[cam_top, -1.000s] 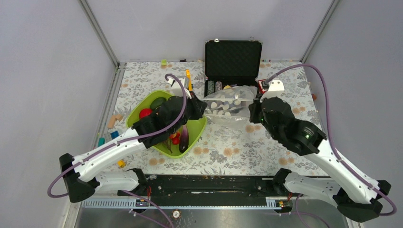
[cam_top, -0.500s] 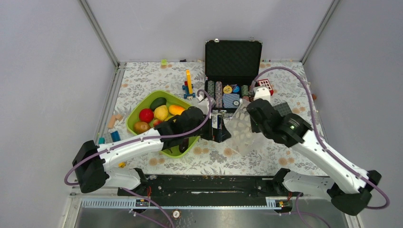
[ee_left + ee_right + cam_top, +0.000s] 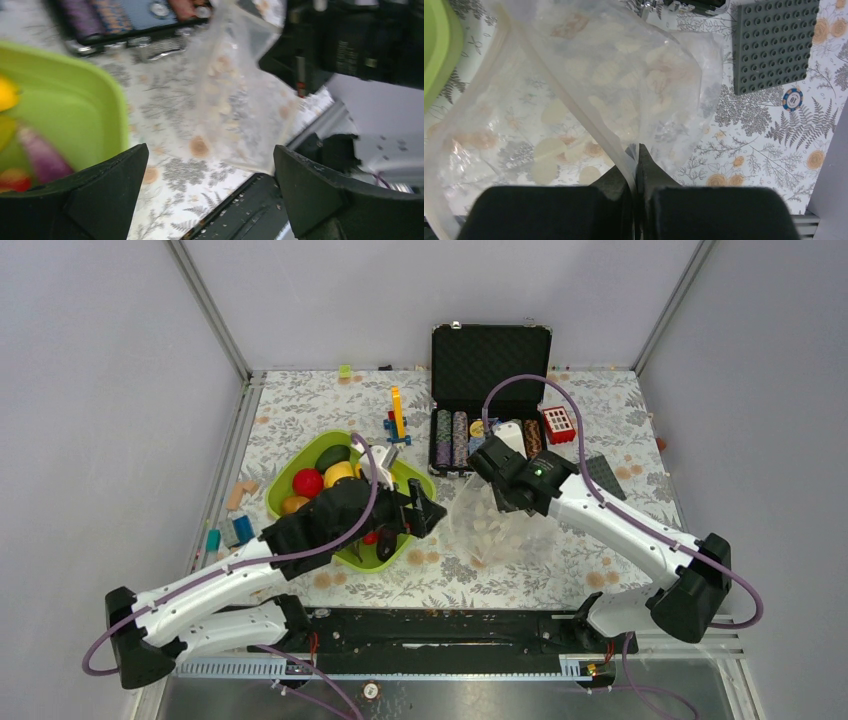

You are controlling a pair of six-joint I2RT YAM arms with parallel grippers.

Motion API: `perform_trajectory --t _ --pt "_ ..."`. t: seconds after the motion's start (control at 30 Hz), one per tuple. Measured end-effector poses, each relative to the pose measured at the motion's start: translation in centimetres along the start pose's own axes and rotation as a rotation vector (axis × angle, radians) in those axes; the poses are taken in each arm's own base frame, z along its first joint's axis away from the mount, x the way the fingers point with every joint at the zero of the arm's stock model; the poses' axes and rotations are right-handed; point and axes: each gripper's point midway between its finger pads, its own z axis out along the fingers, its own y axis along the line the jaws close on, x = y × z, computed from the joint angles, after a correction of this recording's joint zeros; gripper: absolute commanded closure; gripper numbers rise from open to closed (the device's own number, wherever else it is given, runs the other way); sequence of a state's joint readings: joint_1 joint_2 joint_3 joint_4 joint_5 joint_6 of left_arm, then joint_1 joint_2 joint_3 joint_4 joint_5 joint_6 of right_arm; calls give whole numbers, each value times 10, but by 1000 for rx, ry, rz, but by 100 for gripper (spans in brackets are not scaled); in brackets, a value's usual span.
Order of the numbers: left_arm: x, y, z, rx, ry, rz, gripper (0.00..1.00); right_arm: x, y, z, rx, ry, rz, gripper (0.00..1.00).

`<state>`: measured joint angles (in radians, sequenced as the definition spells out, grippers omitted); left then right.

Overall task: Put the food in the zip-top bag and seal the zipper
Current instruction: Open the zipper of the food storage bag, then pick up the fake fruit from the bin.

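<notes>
The bag (image 3: 589, 75) is pinched at its edge by the right tool (image 3: 636, 152); the left tool (image 3: 210, 150) (empty) is spread wide just before it.

Zip-top bag (image 3: 490, 525): 1, clear, cream-dotted.
Lime-green tray (image 3: 292, 466): 1.
Food (image 3: 310, 480) showing in the tray, count partial as the tray is partly covered: dark green piece (image 3: 333, 455) 1; red pieces 2; yellow piece (image 3: 340, 473) 1; orange piece (image 3: 294, 505) 1; purple piece (image 3: 42, 157) 1.
Black case (image 3: 490, 355): 1, lid raised.
Grey studded plate (image 3: 772, 45): 1.
Loose striped chip (image 3: 792, 98): 1.
Red block toy (image 3: 558, 420): 1.
Yellow-and-blue toy (image 3: 397, 415): 1.
Small blocks (image 3: 238, 495) at the left edge of the bench (image 3: 450, 575): at least 5.
</notes>
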<state>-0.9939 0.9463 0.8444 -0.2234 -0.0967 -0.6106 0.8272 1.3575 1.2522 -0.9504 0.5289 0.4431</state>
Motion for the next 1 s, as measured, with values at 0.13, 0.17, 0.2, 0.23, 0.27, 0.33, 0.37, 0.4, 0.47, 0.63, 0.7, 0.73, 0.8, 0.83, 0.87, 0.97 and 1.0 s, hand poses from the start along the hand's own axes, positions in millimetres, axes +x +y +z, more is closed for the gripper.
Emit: perform_trajectory --t 0.13,0.17,0.2,0.23,0.27,0.33,0.37,0.4,0.47,0.63,0.7,0.73,0.8,0.83,0.87,0.97,1.0 --pt "-5 44 -15 -215 -43 -32 1 -10 10 1 -29 -12 13 100" --pt "-4 57 -18 -271 -47 -43 1 -12 13 1 -39 -17 18 100" --pt "-3 69 -22 -327 -50 -58 1 -14 15 1 -46 -22 22 100" --pt "-3 81 -26 -378 -52 -71 1 -16 17 1 -54 -26 26 100" --pt "-2 93 -29 -428 -55 -89 1 -17 18 1 -62 -30 30 100" --pt "0 119 -38 -536 -60 -137 1 -19 21 2 -71 -40 35 100" --pt "1 133 -43 -591 -66 -168 1 -20 21 2 -73 -43 36 100" --pt "2 149 -50 -652 -71 -204 1 -20 22 3 -75 -46 37 100" --pt "4 173 -60 -742 -83 -259 1 -20 23 4 -76 -48 35 100" --pt "15 216 -77 -906 -102 -375 1 -18 22 7 -72 -44 29 100" --pt "20 227 -79 -948 -109 -412 1 -17 22 8 -70 -44 27 100" --pt "23 233 -80 -968 -113 -433 1 -17 22 8 -69 -44 27 100" --pt "29 242 -81 -1000 -115 -465 1 -17 21 8 -68 -44 28 100" --pt "32 247 -82 -1017 -117 -483 1 -18 21 8 -69 -45 29 100" --pt "34 252 -82 -1029 -120 -496 1 -18 21 8 -69 -45 29 100" --pt "42 265 -79 -1066 -128 -535 1 -18 21 9 -68 -45 29 100" --pt "45 270 -78 -1079 -127 -546 2 -18 21 9 -68 -45 29 100"
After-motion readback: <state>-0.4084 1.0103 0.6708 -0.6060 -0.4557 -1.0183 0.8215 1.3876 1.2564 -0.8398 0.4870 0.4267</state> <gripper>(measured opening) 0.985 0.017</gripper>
